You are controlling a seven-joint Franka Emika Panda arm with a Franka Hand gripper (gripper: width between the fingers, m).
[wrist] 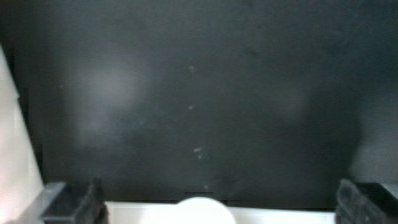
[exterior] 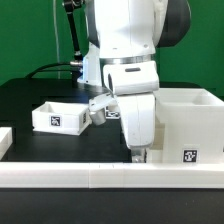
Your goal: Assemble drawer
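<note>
Smooth white shell with a plastic-looking sheen on the arm (exterior: 125, 40). Matt black across the table (exterior: 50, 148) — dull and faintly speckled close up in the wrist view. Plain, smooth white on the small box (exterior: 58, 110) and the larger box (exterior: 195, 120) — plastic or painted board, impossible to say. Printed black-and-white tags (exterior: 57, 123) on their faces. Dark, dull finish on the fingers (wrist: 71, 203).

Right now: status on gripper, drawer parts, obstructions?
Gripper open, low over black table. Small white open-topped box and larger white box flank the arm, not gripped. White piece at fingertips, unidentifiable. Nothing seen blocking.
</note>
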